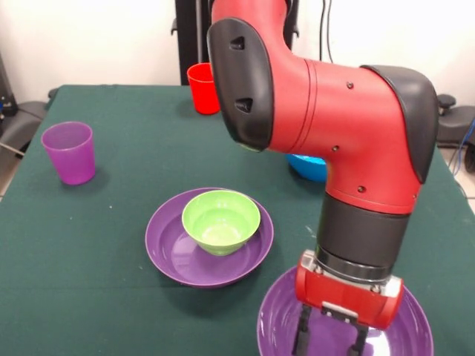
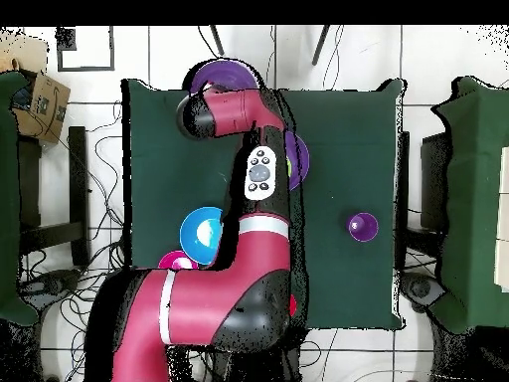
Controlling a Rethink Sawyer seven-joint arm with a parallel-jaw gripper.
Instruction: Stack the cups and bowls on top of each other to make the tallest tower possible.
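The red and black gripper [image 1: 330,343] hangs with fingers spread inside a large glossy purple plastic bowl [image 1: 412,322] at the table's five o'clock. At centre, a lime green bowl [image 1: 220,220] sits nested in a second purple bowl [image 1: 171,248]; a translucent purple cup [image 1: 69,152] stands at nine o'clock, a red cup [image 1: 202,87] at twelve.

A desk [image 1: 89,245] covered in dark green cloth carries everything. In the front view, a translucent purple cup [image 1: 69,152] stands upright at the left, and a red cup [image 1: 202,87] stands at the far edge. Near the middle rests a large purple bowl [image 1: 167,248], with a lime green bowl [image 1: 221,220] sitting in it. A second purple bowl [image 1: 278,322] lies at the near right edge. A blue bowl [image 1: 308,168] shows partly behind the arm, right of centre.
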